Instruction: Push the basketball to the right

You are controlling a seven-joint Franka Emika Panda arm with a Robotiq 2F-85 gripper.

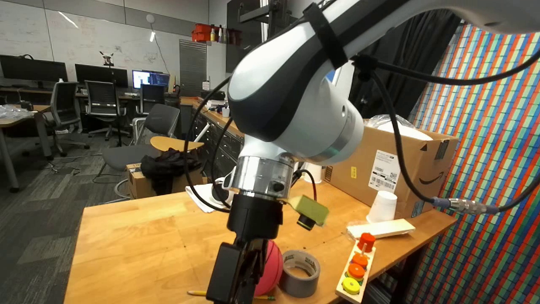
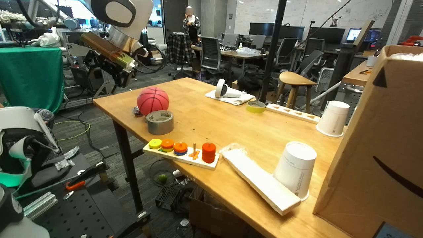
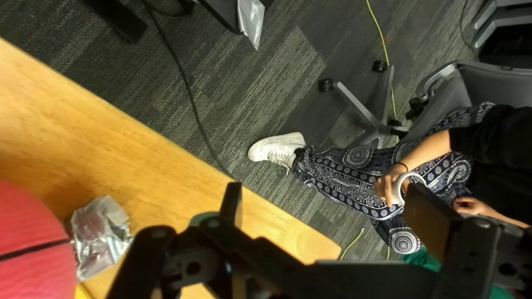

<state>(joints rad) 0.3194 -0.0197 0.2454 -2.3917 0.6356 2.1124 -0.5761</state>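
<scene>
The basketball is a pinkish-red ball with dark seam lines. It rests on the table in both exterior views (image 1: 272, 270) (image 2: 153, 100), beside the grey tape roll (image 2: 160, 124). In an exterior view the gripper (image 1: 238, 270) hides part of the ball. In an exterior view the gripper (image 2: 107, 71) hangs above and apart from the ball, near the table's corner. In the wrist view the ball (image 3: 33, 249) shows at the lower left edge, outside the jaws. The gripper (image 3: 330, 211) is open, its fingers wide apart with nothing between them.
Crumpled foil (image 3: 97, 232) lies beside the ball, near the table edge (image 3: 166, 141). A pencil (image 1: 197, 292) lies near the gripper. A ring-stacking toy (image 2: 181, 155), white cups (image 2: 295, 168) and a cardboard box (image 2: 373, 138) stand farther along. A person (image 3: 353, 174) sits beyond the table.
</scene>
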